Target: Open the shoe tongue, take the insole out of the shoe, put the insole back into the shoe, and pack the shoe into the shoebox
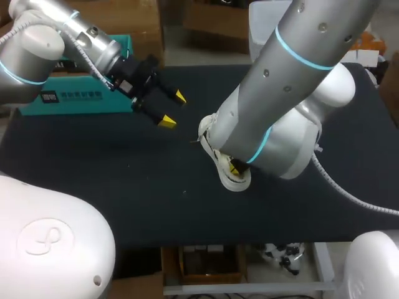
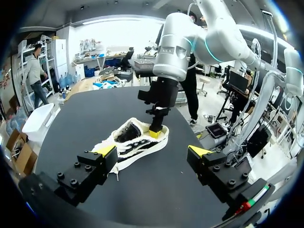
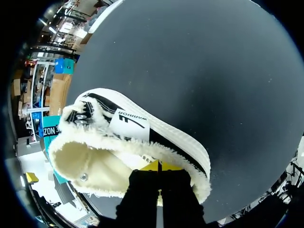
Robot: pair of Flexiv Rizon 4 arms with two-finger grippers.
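A white shoe (image 1: 235, 180) with black stripes and fleece lining stands on its sole near the middle of the black table (image 1: 112, 180). My right gripper (image 1: 235, 168) comes down from above onto it. In the right wrist view its yellow tips (image 3: 160, 166) are pressed together inside the shoe's (image 3: 95, 161) opening, beside the labelled tongue (image 3: 130, 124). The left wrist view shows the tips reaching into the shoe at the heel. My left gripper (image 1: 171, 109) hovers open to the shoe's left, holding nothing. The printed insole can be made out inside the shoe.
A teal shoebox (image 1: 68, 96) stands at the table's back left, behind my left arm. My right arm's bulk covers much of the shoe in the head view. Bare tabletop stretches in front of and to the left of the shoe.
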